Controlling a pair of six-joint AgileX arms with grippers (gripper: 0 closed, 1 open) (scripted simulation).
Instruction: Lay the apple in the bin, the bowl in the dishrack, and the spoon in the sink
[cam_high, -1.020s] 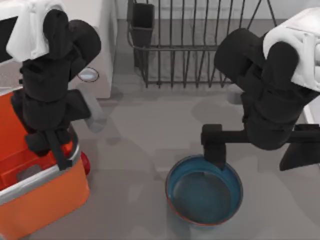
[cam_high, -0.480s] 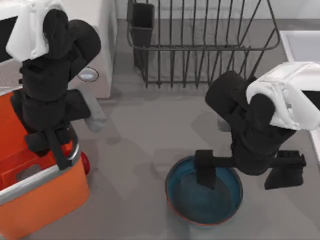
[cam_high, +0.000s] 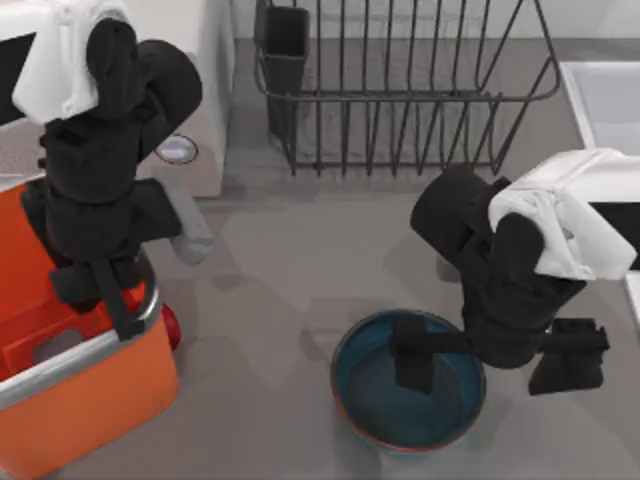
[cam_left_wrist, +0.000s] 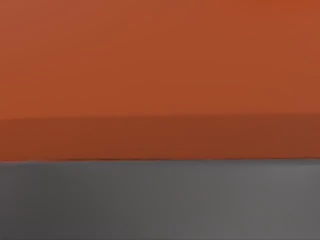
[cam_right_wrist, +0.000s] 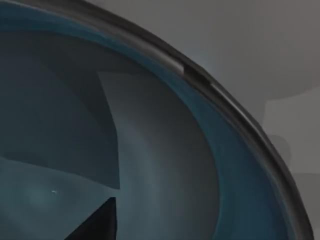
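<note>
The small red apple (cam_high: 171, 326) is peeking out, half hidden behind the big orange plastic bin (cam_high: 90, 400). The right gripper (cam_high: 490, 360) is hanging wide apart over the round blue bowl (cam_high: 370, 410) on the grey table (cam_high: 280, 290).

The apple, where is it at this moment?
In the top view the apple lies on the table at the left side, against the bin's right wall and outside it, just below the left arm, well left of the bowl.

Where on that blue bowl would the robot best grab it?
Probably the rim on the bowl's right, pinched from above, one finger inside and one outside. The bowl sits upright and open, too wide to span, and the right hand hovers over that edge.
</note>
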